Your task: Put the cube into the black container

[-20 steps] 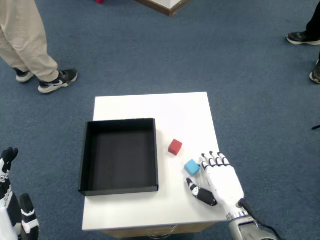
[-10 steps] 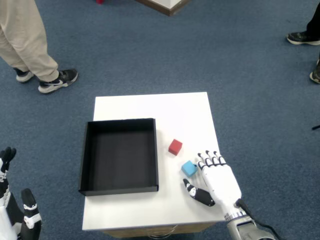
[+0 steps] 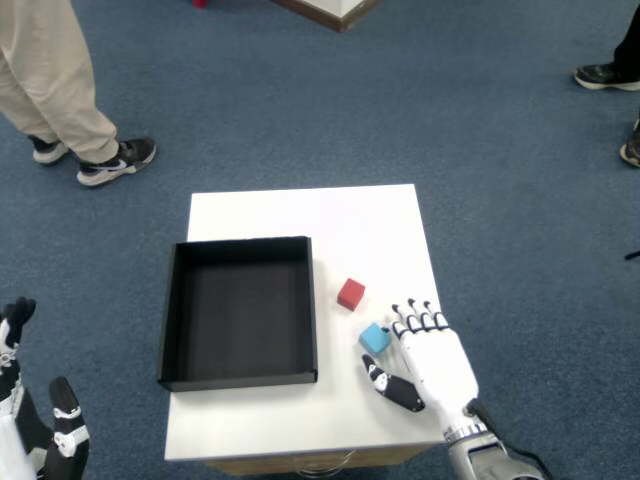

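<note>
We see the blue cube [image 3: 375, 339] on the white table [image 3: 300, 215], right of the black container [image 3: 240, 311] — a red cube [image 3: 350, 293] just beyond — and our right hand [image 3: 430, 362], fingers apart, has edged leftward against it.

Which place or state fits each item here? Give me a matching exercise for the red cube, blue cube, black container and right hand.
Column 1:
1. red cube
2. blue cube
3. black container
4. right hand

Column 2:
A. nothing inside, on the table's left part
B. open, at the table's near right corner
C. lying apart from the hand, right of the container
D. right at the fingertips

Pairs: 1-C, 2-D, 3-A, 4-B
</note>
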Controlling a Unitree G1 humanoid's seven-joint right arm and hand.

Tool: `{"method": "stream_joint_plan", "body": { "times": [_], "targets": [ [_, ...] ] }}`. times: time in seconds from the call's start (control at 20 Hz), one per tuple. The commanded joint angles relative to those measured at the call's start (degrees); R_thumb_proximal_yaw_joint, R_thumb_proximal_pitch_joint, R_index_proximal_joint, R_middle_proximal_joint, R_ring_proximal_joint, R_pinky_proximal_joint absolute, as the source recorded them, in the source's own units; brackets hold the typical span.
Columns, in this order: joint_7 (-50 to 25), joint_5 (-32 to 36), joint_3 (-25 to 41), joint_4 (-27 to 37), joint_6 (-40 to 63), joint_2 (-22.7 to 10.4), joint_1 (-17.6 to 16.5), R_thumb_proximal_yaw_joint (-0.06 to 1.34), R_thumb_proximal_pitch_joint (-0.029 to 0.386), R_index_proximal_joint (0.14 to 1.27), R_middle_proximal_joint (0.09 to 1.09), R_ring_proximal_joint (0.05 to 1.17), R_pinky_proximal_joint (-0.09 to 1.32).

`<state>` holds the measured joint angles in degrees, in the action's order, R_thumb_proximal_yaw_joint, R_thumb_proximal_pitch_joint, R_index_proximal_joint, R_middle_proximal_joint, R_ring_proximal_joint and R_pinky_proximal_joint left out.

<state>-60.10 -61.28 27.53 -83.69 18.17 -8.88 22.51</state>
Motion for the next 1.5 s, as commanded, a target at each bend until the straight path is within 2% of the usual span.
{"method": "stream_joint_plan", "body": {
  "times": [0.05,0.5,0.85,1.15,1.25,1.35,1.45,1.5],
  "targets": [
    [-3.36,0.61,-0.72,1.81,-1.01,-0.74,2.67,0.39,0.15,0.55,0.2,0.13,-0.05],
    [-4.01,0.28,-0.78,1.93,-0.47,-0.72,2.62,0.39,0.174,0.58,0.22,0.15,-0.03],
    [-4.12,0.01,-1.0,1.38,-0.83,-0.7,2.24,0.39,0.174,0.6,0.23,0.16,-0.02],
    [-2.77,0.23,-1.65,0.86,-0.04,-0.71,1.96,0.43,0.18,0.68,0.24,0.17,-0.02],
    [-2.25,0.14,-1.72,0.73,0.44,-0.68,1.75,0.49,0.192,0.76,0.25,0.17,-0.02],
    [-2.11,-0.13,-1.73,0.75,1.12,-0.67,1.51,0.61,0.208,0.92,0.25,0.16,-0.03],
    [-2.28,-0.34,-1.75,0.81,1.86,-0.66,1.23,0.74,0.183,0.96,0.25,0.16,-0.03],
    [-2.47,-0.41,-1.82,0.83,2.27,-0.69,0.96,0.89,0.161,1.0,0.25,0.16,-0.03]
  ]
}}
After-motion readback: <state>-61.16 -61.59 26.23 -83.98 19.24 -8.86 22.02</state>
